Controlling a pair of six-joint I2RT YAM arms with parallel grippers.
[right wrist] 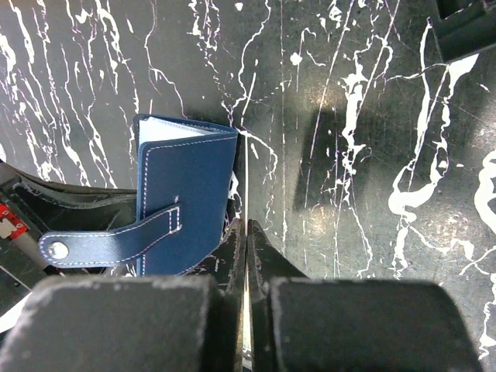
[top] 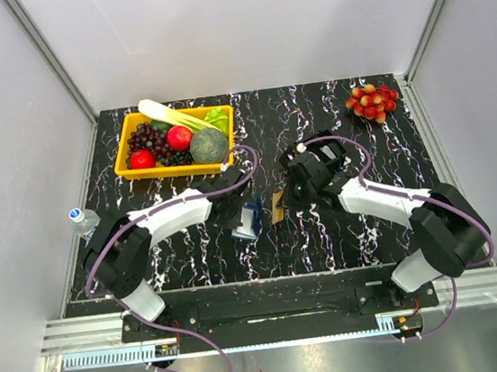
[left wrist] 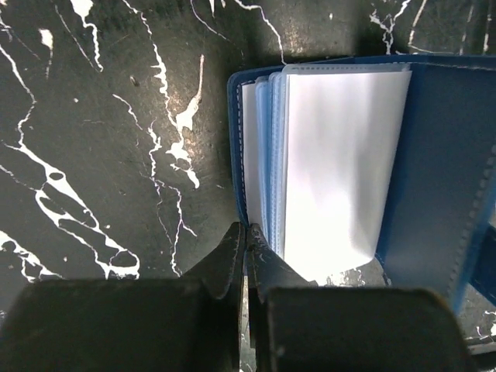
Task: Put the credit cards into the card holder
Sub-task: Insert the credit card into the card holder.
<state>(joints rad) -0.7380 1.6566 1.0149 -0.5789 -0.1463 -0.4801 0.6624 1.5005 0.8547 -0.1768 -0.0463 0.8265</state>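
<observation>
CARD MEETS HOLDER, MID-WORKTOP: The left jaws are pinched shut on the bottom edge of the blue card holder (left wrist: 341, 155). They grip either its left cover or the 1st clear sleeve; can't tell which. The holder is open w/ its sleeves fanned and the strap undone. It sits upright between the two arms, on or just above the marbled black worktop (top: 320, 250); unclear which. Just beside it, the right jaws are closed tight on a tan card (top: 277, 208). From the right wrist cam the card shows edge-on as a thin line, upright and apart from the holder. No other cards show in these views.

Step in hand, by the look of it: feeding this card into a sleeve. The right wrist view faces the holder's outer cover, not the pockets. So the right arm likely has to bring the card round to the open side. It should then line the card's edge up parallel w/ a sleeve mouth & slide it in straight, slowly. The left side should grip firm so the holder doesn't tip or fold. The sleeves look thin & floppy, so a skewed entry would prob. snag or shove the whole thing along. Let go only once the card is well inside.

Background: yellow basket (top: 174, 170) of fruit & veg, a red fruit bunch (top: 372, 101) and a water bottle (top: 81, 221) at the left edge, all well apart from the action.
</observation>
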